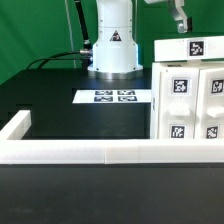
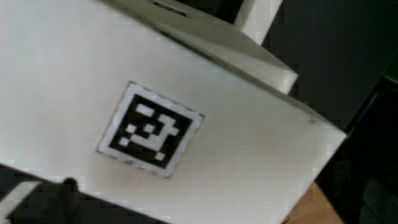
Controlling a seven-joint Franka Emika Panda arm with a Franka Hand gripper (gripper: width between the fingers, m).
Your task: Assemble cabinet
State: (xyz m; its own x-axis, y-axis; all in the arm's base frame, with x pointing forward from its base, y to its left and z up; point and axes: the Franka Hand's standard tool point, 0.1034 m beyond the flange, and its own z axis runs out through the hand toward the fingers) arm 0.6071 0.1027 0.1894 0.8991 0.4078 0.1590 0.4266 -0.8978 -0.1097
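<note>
The white cabinet (image 1: 190, 95) stands at the exterior view's right, a tall boxy body with several black-and-white tags on its front and one on its top block (image 1: 192, 48). My gripper (image 1: 180, 26) hangs just above that top block, apart from it. Its jaws stand wide open. In the wrist view a white cabinet panel (image 2: 231, 110) with one tag (image 2: 151, 130) fills the picture. One dark finger (image 2: 36, 205) shows at the edge, and the other is out of view.
The marker board (image 1: 118, 96) lies flat on the black table in front of the robot base (image 1: 112, 45). A low white border rail (image 1: 90, 152) runs along the front and turns back at the exterior view's left (image 1: 18, 125).
</note>
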